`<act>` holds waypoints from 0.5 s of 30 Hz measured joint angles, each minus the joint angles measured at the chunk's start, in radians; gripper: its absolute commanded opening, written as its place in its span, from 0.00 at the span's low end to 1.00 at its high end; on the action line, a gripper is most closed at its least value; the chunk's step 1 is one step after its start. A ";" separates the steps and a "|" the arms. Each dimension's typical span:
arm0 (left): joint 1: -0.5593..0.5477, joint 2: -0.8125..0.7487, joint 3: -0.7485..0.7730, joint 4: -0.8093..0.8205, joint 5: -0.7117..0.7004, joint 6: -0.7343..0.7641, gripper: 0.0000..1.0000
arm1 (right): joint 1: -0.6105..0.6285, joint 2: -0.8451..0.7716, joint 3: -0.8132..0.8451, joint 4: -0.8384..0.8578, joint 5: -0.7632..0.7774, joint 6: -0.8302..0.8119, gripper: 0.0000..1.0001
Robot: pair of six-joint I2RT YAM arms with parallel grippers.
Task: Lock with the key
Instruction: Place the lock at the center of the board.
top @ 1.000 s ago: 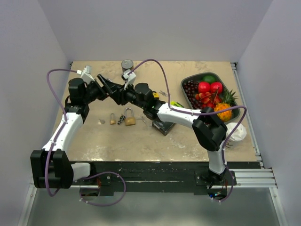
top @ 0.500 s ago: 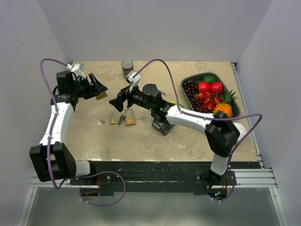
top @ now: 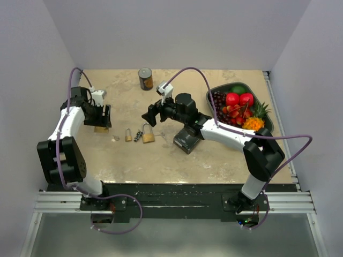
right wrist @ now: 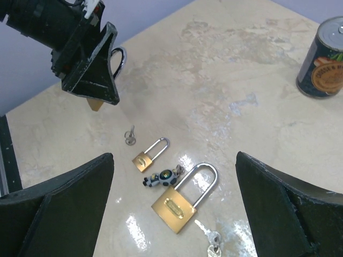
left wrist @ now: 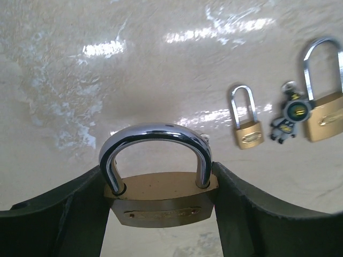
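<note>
Padlock of brass sits gripped by its body in the left pincer, shackle pointing up, low over the tabletop near its left edge. Just to its right lies a loose key. A small padlock, a toy charm, a large padlock and a second key follow in a rough row. The right pincer hovers beyond that row, spread wide and empty. As the free arm, it has both keys below it, toward the near edge, and the second looks closer. Bare tabletop up to the can leaves room.
</note>
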 measured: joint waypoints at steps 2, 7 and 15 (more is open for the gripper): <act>0.007 0.043 0.000 -0.008 -0.026 0.047 0.00 | -0.003 0.000 -0.003 -0.012 0.000 -0.003 0.99; 0.013 0.143 -0.006 -0.017 -0.074 0.100 0.01 | -0.003 0.000 -0.006 -0.026 0.000 -0.009 0.99; 0.015 0.177 -0.079 0.016 -0.103 0.114 0.12 | -0.007 0.000 -0.007 -0.027 0.000 -0.012 0.99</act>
